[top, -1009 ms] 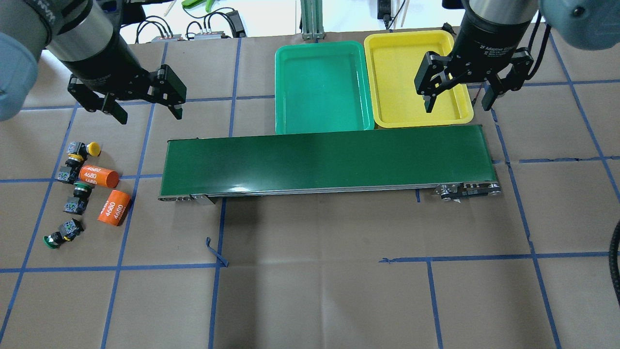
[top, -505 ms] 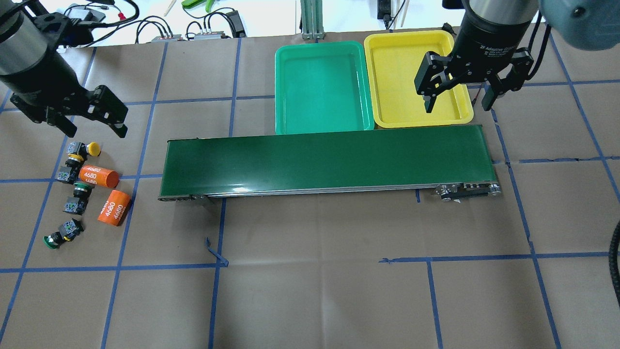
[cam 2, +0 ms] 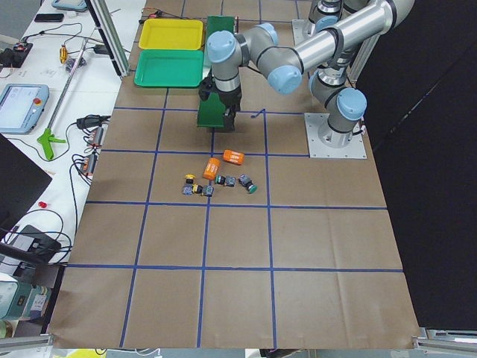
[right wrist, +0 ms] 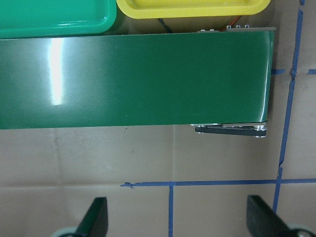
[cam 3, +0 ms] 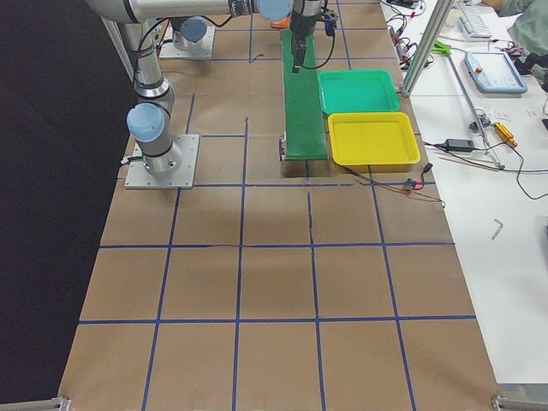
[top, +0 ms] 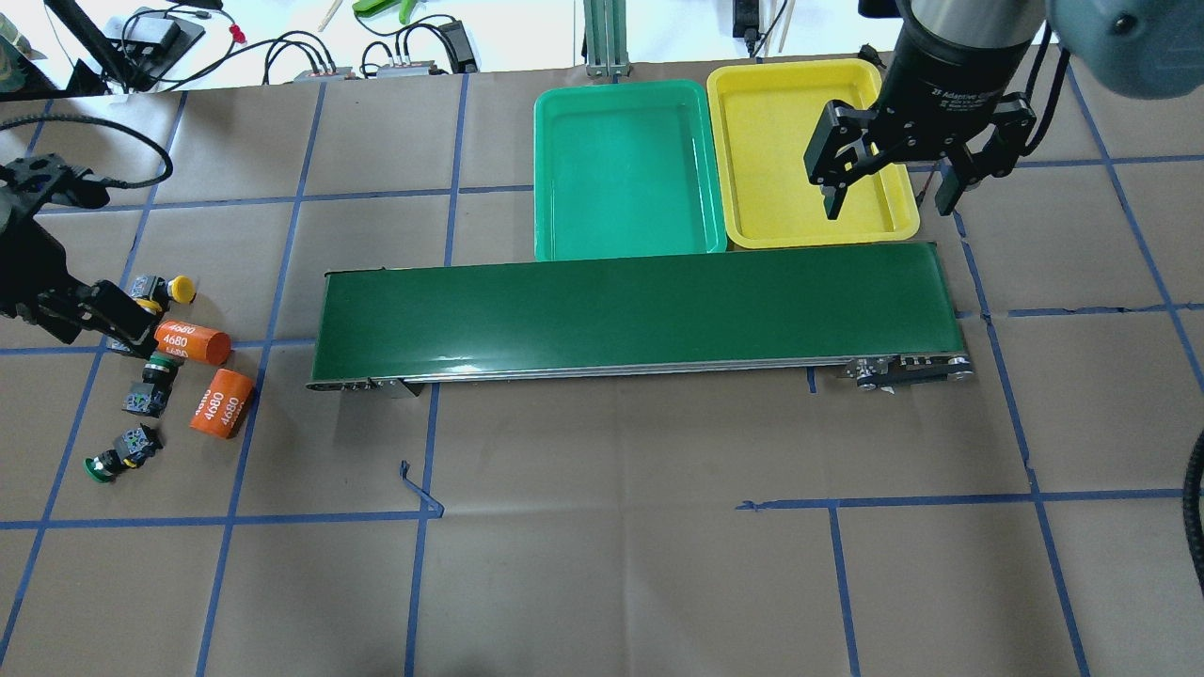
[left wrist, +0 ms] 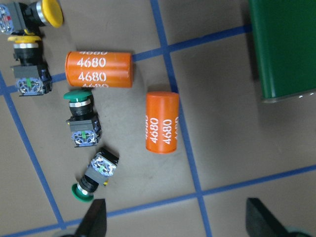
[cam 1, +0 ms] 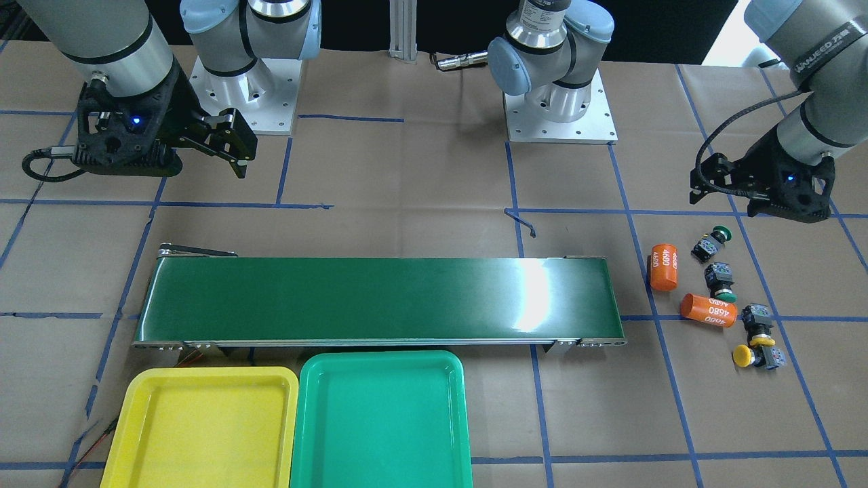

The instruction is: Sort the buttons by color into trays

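Four buttons lie in a cluster at the table's left end. The two yellow ones (left wrist: pixel 49 12) (left wrist: pixel 29 64) are at the top of the left wrist view. The two green ones (left wrist: pixel 81 118) (left wrist: pixel 94 175) lie below them. My left gripper (left wrist: pixel 177 222) is open and empty above this cluster; overhead (top: pixel 87 324) it covers part of one yellow button. The green tray (top: pixel 621 160) and yellow tray (top: pixel 781 150) stand side by side behind the belt, with nothing in them. My right gripper (top: pixel 889 197) is open and empty high above the belt's right end.
Two orange cylinders marked 4680 (left wrist: pixel 98 69) (left wrist: pixel 162 122) lie right beside the buttons. The long dark-green conveyor belt (top: pixel 640 315) crosses the table's middle between the buttons and the trays. Cables and gear lie beyond the far edge.
My left arm has swung left and toward the near side, from beside the belt's left end to over the button cluster. The right arm has not moved. The buttons have not moved.
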`<action>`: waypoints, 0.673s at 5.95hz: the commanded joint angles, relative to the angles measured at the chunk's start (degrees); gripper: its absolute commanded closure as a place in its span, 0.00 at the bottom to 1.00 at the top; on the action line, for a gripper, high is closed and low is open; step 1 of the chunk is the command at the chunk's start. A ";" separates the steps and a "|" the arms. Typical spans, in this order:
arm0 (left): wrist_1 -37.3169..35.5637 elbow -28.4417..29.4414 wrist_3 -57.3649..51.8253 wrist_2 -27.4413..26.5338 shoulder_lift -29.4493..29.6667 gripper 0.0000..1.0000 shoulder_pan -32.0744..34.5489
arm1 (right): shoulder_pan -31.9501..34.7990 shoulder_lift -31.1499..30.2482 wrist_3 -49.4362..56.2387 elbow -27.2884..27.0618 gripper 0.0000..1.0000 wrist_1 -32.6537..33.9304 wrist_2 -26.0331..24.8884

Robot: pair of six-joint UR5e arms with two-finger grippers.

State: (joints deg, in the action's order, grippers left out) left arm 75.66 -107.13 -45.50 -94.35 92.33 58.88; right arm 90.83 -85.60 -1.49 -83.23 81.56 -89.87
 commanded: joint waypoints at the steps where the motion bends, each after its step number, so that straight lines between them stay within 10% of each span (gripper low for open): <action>1: -10.43 -5.28 -3.98 2.48 4.85 0.02 -1.22 | -0.04 0.00 0.00 0.00 0.00 0.00 -0.04; 4: -26.12 -10.27 -5.91 4.52 13.11 0.02 -1.31 | -0.04 0.00 0.09 -0.18 0.00 0.00 -0.04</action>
State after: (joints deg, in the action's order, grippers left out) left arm 55.12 -115.34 -51.03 -89.99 102.58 57.58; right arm 90.79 -85.61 -1.41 -83.33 81.56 -89.91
